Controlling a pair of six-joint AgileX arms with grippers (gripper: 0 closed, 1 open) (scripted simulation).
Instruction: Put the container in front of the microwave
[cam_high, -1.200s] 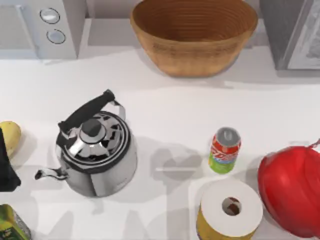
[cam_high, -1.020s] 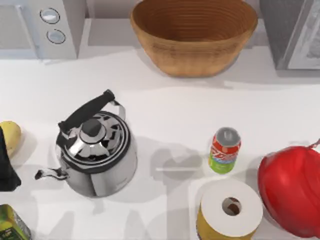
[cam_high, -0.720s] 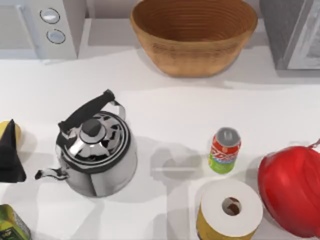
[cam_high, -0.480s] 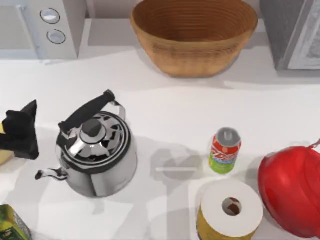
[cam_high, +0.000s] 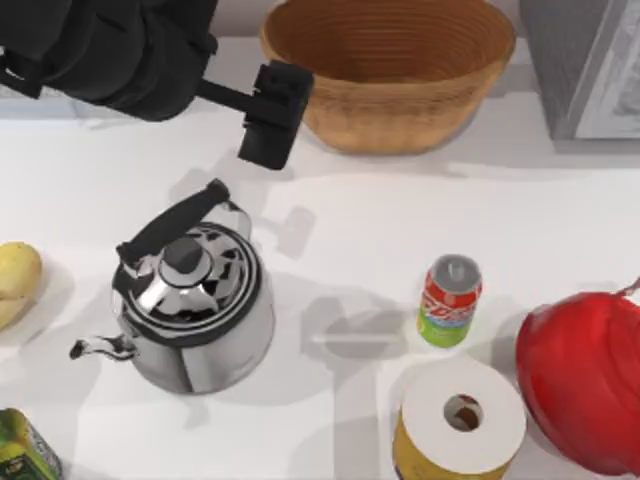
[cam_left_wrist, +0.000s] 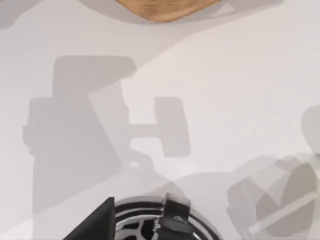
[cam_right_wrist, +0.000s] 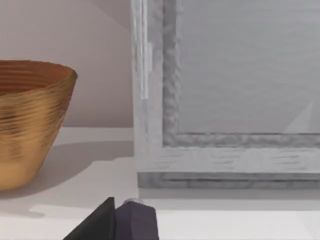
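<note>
The can (cam_high: 449, 300) stands upright on the table (cam_high: 420, 215), well right of the kettle (cam_high: 190, 300), just beside the paper roll (cam_high: 460, 420), with the red object (cam_high: 585, 380) near its far side from the kettle. My left gripper (cam_high: 272, 118) hangs above the table past the kettle's handle, close to the basket (cam_high: 390, 70); I cannot tell whether its claw is apart or together. The arm covers the microwave's spot, off past the kettle toward the back left.

To do this reach well, I'd swing across the bare stretch between kettle and basket, then come down on the can from the kettle's side, where the table lies open. I'd grip it around the red upper half, square to its axis, keeping the fingers off the roll.

For the carry back, the clear lane runs between kettle handle and basket rim; I'd lift high enough to pass the handle. My right arm sits parked, facing the darker grey box (cam_right_wrist: 225, 90).
</note>
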